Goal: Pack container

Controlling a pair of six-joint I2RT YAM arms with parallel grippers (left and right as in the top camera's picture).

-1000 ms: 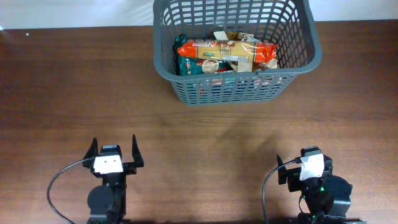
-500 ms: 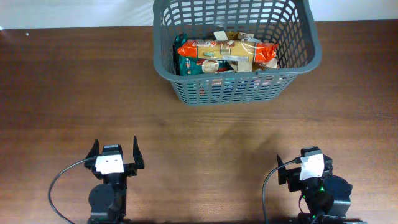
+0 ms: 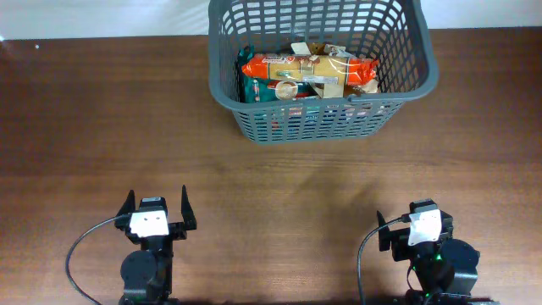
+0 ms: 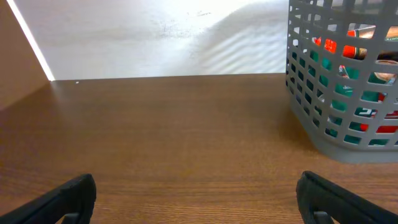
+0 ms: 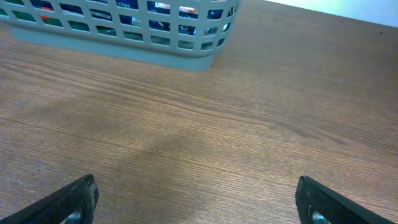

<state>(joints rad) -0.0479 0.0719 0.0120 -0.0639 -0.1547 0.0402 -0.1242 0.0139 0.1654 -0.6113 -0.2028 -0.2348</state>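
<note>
While both arms sit low at the desk's (image 3: 85, 127) near edge, check this list:
- Container (image 3: 322, 125): far centre, upright, well apart from both arms, food packets (image 3: 305, 72) inside.
- Left gripper (image 3: 156, 195): jaws spread wide, empty.
- Right gripper (image 5: 196, 198): jaws wide apart, empty.
- Risk: no loose item shows; if you reach in, a finger could snag the lattice and drag the container.

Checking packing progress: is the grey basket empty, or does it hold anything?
Not empty. The container stands upright on the table, and several food packets lie in its bottom, well below the rim.
</note>
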